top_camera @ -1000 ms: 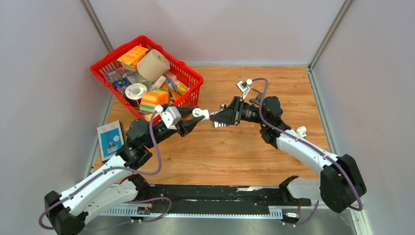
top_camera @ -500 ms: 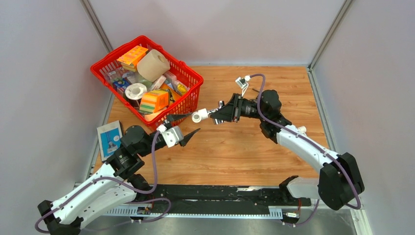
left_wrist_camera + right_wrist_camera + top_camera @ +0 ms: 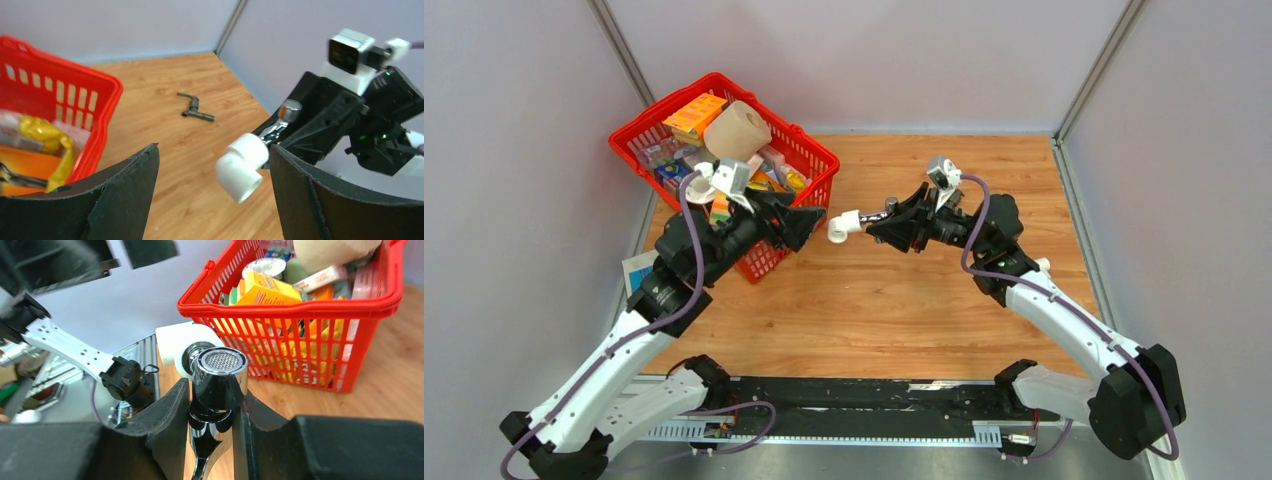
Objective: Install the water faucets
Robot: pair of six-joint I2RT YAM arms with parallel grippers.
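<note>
A wood-grain table [image 3: 874, 310] sits between plain grey walls. At its far left corner stands a red plastic basket [image 3: 310, 306] with lattice sides, packed with boxes, packets and a paper roll.

The right gripper [image 3: 879, 222] is clamped on the silver faucet [image 3: 220, 375], its two black fingers pressed against the narrow neck. The faucet is shiny chrome with a round mesh-covered spout end facing the wrist camera. A white fitting [image 3: 844, 225], a smooth, matte plastic elbow with an open round mouth, sits on the faucet's far end. Both are held in the air above the middle of the table.

The dark faucet [image 3: 196, 106], dull grey metal with a short cross handle, lies flat on the bare wood near the far right corner, well apart from the basket.

The right arm reaches in from the right, elbow bent, wrist level and pointing left. The left arm rises from the near left and leans over the basket's near edge, pointing right. The left gripper [image 3: 812, 222] has its wedge-shaped black fingers spread wide, holding nothing. The fitting hangs just ahead of its tips.
</note>
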